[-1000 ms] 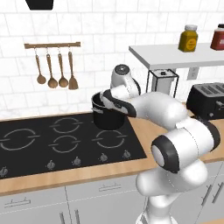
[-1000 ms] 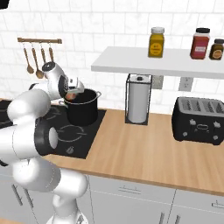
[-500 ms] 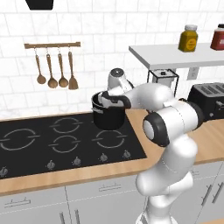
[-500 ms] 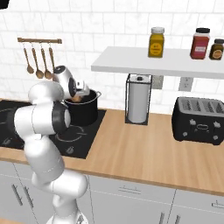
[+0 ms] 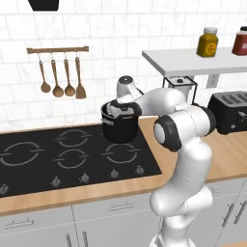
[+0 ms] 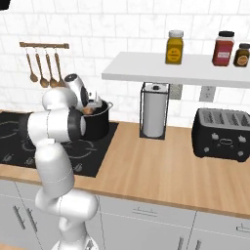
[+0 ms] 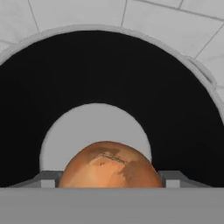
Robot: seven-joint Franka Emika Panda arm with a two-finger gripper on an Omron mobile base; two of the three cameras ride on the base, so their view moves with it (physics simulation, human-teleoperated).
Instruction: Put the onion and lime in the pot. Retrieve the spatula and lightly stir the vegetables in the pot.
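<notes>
My gripper [image 7: 109, 181] hangs tilted over the mouth of the black pot [image 7: 179, 109], shut on a brown-orange onion [image 7: 109, 164] held between its two fingertips. Past the onion, the pot's pale bottom shows inside its dark wall. The pot [image 5: 120, 129] stands at the back right of the cooktop, and my gripper [image 5: 122, 109] sits right at its rim. From the right side, the onion [image 6: 88, 111] shows just above the rim of the pot [image 6: 99, 126], inside my gripper [image 6: 90, 108]. The lime is out of view.
Wooden spoons and a turner [image 5: 60, 77] hang on the wall left of the pot. The black cooktop [image 5: 48, 159] spreads to the left. A paper towel holder [image 6: 154, 112] and a toaster [image 6: 225, 134] stand on the counter to the right, under a shelf [image 6: 185, 73] with jars.
The arm's elbow has swung up and inward, and the hand has shifted slightly left over the pot. The grip on the onion is the same.
</notes>
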